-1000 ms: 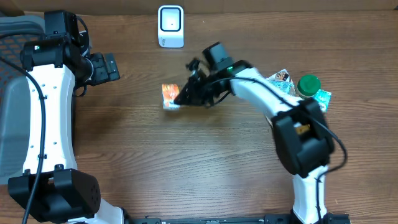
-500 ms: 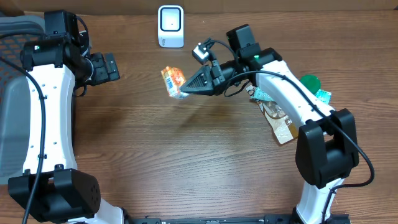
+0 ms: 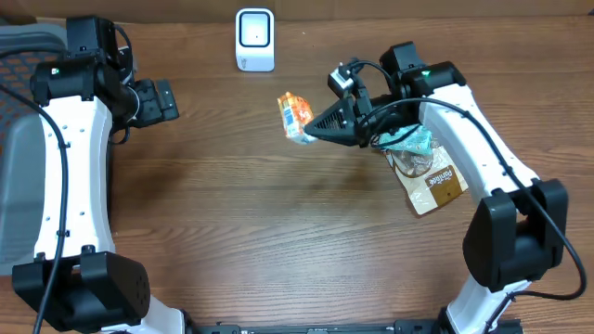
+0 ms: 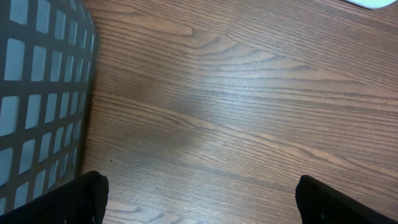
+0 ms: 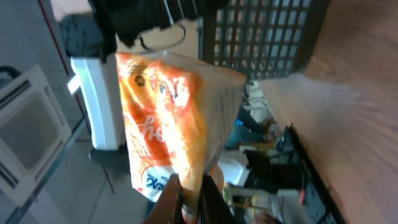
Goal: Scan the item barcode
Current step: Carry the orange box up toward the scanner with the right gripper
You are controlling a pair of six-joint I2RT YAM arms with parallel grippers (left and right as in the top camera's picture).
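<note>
My right gripper pinches the orange snack packet aloft, scanner at the worktop's far edge, my left gripper spread wide

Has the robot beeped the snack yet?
Doesn't look like it. Done: the right gripper has pinched the orange snack packet and holds it in the air. In hand: carrying it near the white scanner. Left: showing its barcode to the scanner.

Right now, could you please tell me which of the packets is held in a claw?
The orange snack packet, pinched by the right claw; the brown pouch and the teal packet lie ungripped on the table by that arm.
</note>
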